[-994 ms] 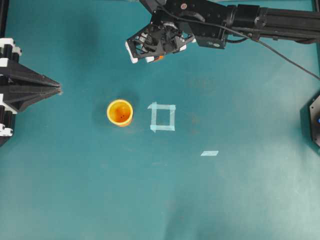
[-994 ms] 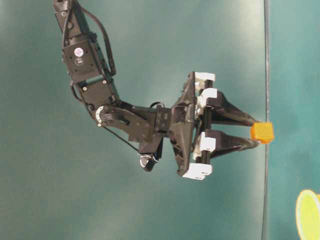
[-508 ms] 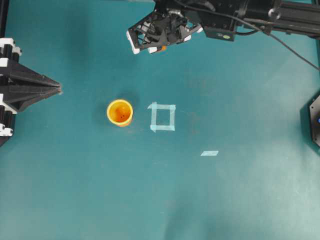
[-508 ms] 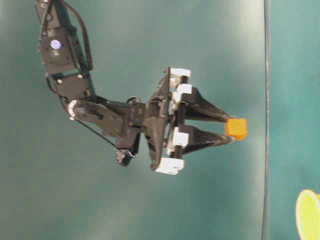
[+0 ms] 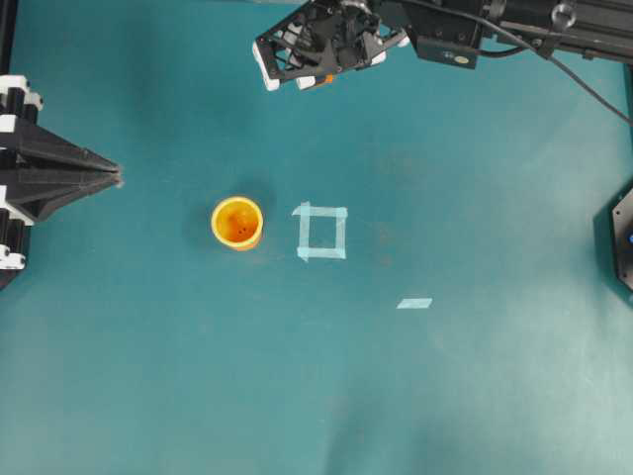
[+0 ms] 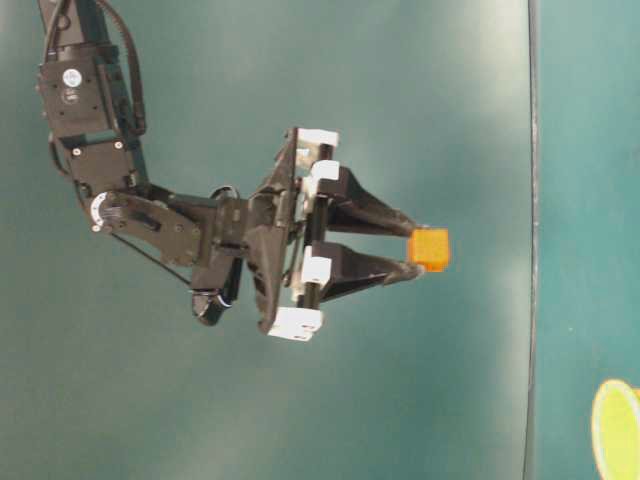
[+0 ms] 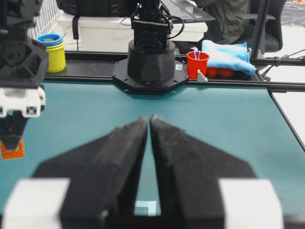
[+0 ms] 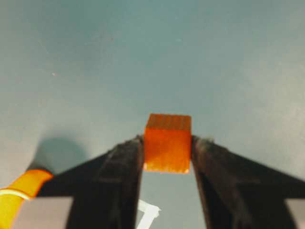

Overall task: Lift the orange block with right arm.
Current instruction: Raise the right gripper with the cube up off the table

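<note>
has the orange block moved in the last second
Yes. In the table-level view the orange block, held in the right pincer, has moved left, further from the table edge, so it is being lifted.

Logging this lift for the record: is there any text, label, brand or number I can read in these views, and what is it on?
No text can be read in any view.
Round sticker on the right arm: too small to read.
Orange block in the right end effector: plain, no marking.
Orange-yellow cup: no lettering visible.
</note>
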You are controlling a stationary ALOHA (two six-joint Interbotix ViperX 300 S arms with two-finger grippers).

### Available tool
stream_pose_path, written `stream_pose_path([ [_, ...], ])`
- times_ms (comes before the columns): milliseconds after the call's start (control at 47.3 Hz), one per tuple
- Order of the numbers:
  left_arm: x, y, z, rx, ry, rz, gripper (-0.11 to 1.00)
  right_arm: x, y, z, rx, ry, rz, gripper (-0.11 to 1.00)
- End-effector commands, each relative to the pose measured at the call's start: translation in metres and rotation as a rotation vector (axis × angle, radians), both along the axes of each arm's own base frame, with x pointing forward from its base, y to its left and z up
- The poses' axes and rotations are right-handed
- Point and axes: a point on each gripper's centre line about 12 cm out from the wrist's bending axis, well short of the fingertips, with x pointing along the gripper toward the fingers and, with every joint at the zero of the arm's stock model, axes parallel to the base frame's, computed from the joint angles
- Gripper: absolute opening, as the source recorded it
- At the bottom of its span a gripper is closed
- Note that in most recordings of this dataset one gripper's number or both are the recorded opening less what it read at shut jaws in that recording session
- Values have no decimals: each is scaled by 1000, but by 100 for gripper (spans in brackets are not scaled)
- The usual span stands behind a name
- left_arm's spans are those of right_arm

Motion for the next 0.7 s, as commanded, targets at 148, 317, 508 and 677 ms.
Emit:
stream_pose_path([
  [148, 3, 0, 12, 2, -31, 1, 12, -4, -2, 44, -26, -75, -13, 41],
  [317, 3, 0, 12, 2, -31, 1, 12, -5, -1, 47, -23, -67, -14, 41],
  [508, 3, 1, 12, 5, -29, 3, 12, -5, -1, 52, -25, -72, -15, 41],
  [677, 3, 0, 13, 8, -31, 1, 12, -6, -1, 53, -26, -75, -15, 41],
])
